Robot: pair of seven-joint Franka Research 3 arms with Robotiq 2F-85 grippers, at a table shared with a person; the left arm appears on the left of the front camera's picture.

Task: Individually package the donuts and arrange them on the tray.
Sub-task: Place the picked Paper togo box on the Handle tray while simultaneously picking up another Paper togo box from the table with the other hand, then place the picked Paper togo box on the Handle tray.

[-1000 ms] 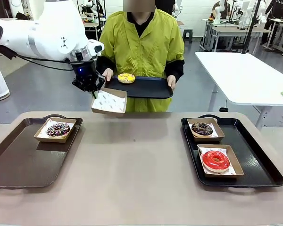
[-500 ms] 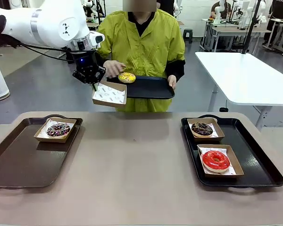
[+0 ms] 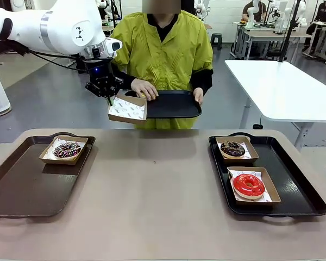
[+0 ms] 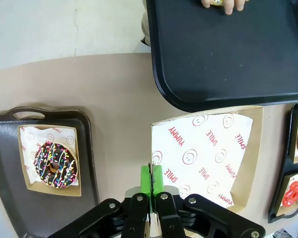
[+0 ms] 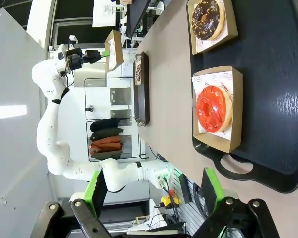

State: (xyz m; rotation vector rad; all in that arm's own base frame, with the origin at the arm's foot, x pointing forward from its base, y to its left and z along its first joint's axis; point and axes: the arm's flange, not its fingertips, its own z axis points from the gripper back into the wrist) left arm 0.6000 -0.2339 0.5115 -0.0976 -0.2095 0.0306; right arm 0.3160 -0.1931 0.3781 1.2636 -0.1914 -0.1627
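The yellow donut (image 3: 142, 95) is mostly hidden under the person's hand (image 3: 145, 88) on the black tray (image 3: 174, 104) they hold. Just beside it, the left hand (image 3: 110, 98) is clamped on an empty paper-lined box (image 3: 127, 109) held above the counter (image 3: 152, 185). The right hand (image 5: 154, 191) hangs with fingers apart short of the red donut (image 5: 213, 109).

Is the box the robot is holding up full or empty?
Empty. The left gripper pinches the cardboard box by its edge, and inside lies bare printed paper, no donut.
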